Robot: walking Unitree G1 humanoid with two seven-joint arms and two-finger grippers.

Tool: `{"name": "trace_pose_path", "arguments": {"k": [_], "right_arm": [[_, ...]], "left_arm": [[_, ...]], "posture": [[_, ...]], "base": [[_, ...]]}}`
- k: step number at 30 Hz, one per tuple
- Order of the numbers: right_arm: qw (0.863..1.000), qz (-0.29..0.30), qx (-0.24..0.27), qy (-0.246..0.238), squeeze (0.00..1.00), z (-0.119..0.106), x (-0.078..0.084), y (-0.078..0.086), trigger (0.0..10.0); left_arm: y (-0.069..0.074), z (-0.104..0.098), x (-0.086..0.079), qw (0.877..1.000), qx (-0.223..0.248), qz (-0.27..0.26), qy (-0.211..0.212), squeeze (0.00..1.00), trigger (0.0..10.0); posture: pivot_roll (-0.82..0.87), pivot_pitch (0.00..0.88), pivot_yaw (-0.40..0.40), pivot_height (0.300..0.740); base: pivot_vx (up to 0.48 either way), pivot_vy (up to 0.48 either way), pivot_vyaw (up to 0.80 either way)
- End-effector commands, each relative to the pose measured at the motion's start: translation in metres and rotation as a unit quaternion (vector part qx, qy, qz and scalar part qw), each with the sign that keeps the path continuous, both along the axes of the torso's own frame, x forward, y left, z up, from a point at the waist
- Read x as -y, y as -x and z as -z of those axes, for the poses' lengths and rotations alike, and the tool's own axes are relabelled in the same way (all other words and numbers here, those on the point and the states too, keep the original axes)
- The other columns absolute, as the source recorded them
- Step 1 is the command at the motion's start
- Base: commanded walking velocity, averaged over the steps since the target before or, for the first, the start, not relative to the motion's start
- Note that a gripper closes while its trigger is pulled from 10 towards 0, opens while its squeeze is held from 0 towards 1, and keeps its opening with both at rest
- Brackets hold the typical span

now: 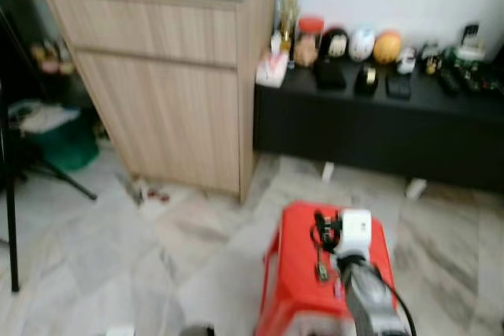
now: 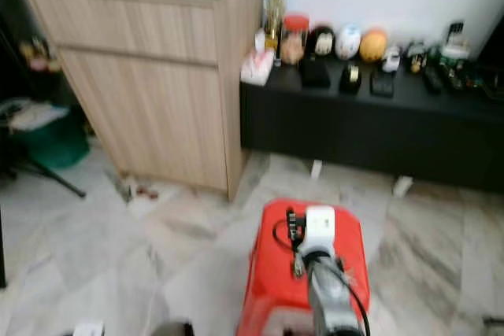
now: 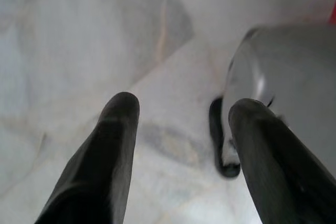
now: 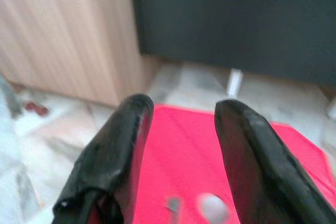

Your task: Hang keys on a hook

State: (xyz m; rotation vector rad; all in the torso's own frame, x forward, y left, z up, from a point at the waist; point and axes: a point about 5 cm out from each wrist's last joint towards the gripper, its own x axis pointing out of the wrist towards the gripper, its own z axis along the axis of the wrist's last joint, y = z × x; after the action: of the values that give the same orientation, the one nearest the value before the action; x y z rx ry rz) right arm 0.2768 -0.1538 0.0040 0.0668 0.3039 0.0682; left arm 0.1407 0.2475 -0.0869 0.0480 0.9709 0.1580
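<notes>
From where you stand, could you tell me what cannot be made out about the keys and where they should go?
- Keys on the red stool: blurred and small in the eye views, count unclear.
- Right hand: fingers apart above the stool; the keys themselves are not discernible in the right wrist view.
- Hook: not identifiable anywhere; cabinet and black bench are blurred.
- Bench items: too blurred to name.

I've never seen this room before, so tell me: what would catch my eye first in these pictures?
The bright red stool on the marble floor, right before the robot, with the right pincer over its top and keys lying on it. Behind stand a tall wooden cabinet on the left and a low black bench lined with small ornaments.
</notes>
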Motion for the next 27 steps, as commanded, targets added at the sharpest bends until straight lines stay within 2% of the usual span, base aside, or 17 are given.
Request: {"name": "trace_pose_path", "arguments": {"k": [1,4,7,12,13,14,15,17,21,24,27], "right_arm": [[0.998,-0.018,-0.057,0.020,0.00,0.014,0.006,0.008,10.0],[0.995,-0.030,-0.089,0.018,0.00,0.022,0.007,0.010,10.0],[0.990,-0.044,-0.128,0.041,0.00,0.029,0.010,0.013,10.0],[0.984,-0.062,-0.161,0.034,0.00,0.032,0.007,0.010,10.0],[0.980,-0.072,-0.184,0.020,0.00,0.033,0.004,0.009,10.0],[0.980,-0.072,-0.184,0.020,0.00,0.033,0.004,0.009,10.0],[0.972,-0.092,-0.214,0.015,0.00,0.037,0.000,0.011,10.0],[0.964,-0.117,-0.238,0.023,0.00,0.041,-0.003,0.015,10.0],[0.960,-0.120,-0.254,0.007,0.00,0.043,-0.006,0.017,10.0],[0.955,-0.127,-0.266,-0.027,0.00,0.043,-0.011,0.017,10.0],[0.952,-0.133,-0.276,-0.021,0.00,0.046,-0.013,0.022,10.0]], "left_arm": [[0.002,0.003,0.006,1.000,-0.005,-0.003,0.009,0.00,10.0],[0.003,0.003,0.008,1.000,-0.004,-0.005,0.014,0.00,10.0],[0.004,0.004,0.009,1.000,-0.004,-0.004,0.014,0.00,10.0],[0.006,0.005,0.010,1.000,-0.005,-0.003,0.015,0.00,10.0],[0.007,0.005,0.010,1.000,-0.006,-0.002,0.015,0.00,10.0],[0.007,0.005,0.010,1.000,-0.006,-0.002,0.015,0.00,10.0],[0.008,0.006,0.011,1.000,-0.006,-0.002,0.015,0.00,10.0],[0.010,0.006,0.011,1.000,-0.007,-0.002,0.015,0.00,10.0],[0.012,0.006,0.010,1.000,-0.008,-0.002,0.014,0.00,10.0],[0.016,0.007,0.010,1.000,-0.010,-0.001,0.013,0.00,10.0],[0.020,0.008,0.010,1.000,-0.012,0.000,0.013,0.00,10.0]], "posture": [[-0.01,0.000,-0.025,0.632],[-0.01,0.000,-0.026,0.632],[0.00,0.000,-0.029,0.632],[0.00,0.005,-0.032,0.632],[0.01,0.016,-0.037,0.632],[0.01,0.016,-0.037,0.632],[0.01,0.021,-0.041,0.632],[0.02,0.031,-0.044,0.632],[0.03,0.040,-0.048,0.632],[0.03,0.053,-0.049,0.632],[0.04,0.065,-0.048,0.632]], "base": [[0.311,0.000,0.00],[0.084,0.000,0.00],[0.000,0.000,0.00],[0.000,0.000,0.00],[0.000,0.000,0.00],[0.000,0.000,0.00],[0.000,0.000,0.00],[0.000,0.000,0.00],[0.000,0.000,0.00],[0.000,0.000,0.00],[0.000,0.000,0.00]]}}
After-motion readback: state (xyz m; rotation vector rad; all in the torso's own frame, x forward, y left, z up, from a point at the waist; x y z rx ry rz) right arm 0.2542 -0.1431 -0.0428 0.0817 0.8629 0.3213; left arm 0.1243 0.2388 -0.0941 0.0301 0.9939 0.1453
